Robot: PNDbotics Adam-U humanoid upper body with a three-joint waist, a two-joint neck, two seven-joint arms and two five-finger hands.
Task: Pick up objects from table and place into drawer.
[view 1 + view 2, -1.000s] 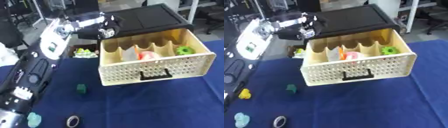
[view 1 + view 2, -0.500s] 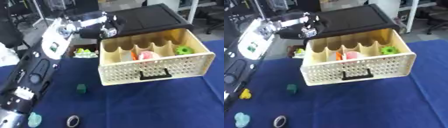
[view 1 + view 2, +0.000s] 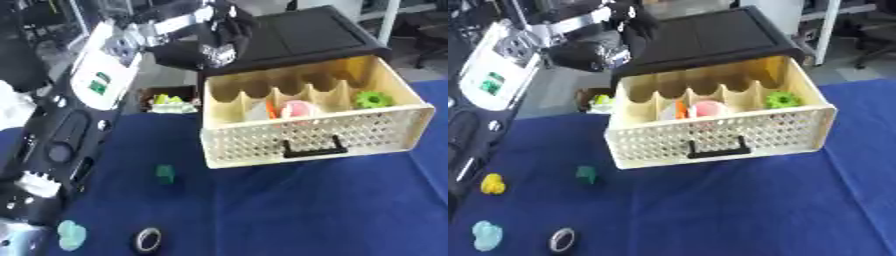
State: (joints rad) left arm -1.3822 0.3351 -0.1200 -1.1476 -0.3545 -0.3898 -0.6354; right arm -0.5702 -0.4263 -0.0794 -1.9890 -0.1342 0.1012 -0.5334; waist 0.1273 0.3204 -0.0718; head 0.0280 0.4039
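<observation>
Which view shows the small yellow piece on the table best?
The right eye view: the yellow piece lies in plain sight on the blue cloth, left of the green block. In the left eye view it does not show; the robot's left arm fills that side.

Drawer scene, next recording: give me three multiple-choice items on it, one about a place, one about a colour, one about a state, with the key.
1. Where does the green gear-shaped piece lie?
A. In the drawer's rightmost compartment
B. On the blue cloth by the ring
C. On the black cabinet top

2. What colour is the small block lying alone on the cloth in front of the drawer's left corner?
A. Red
B. Dark green
C. White

3. How does the drawer stand?
A. Pushed shut
B. Taken out and laid upside down
C. Pulled open, contents showing

Key: 1 A, the gear sits behind the front wall at the right end. 2 B, it shows dark green against the blue. 3 C, the dividers and the things inside are in plain sight.
</observation>
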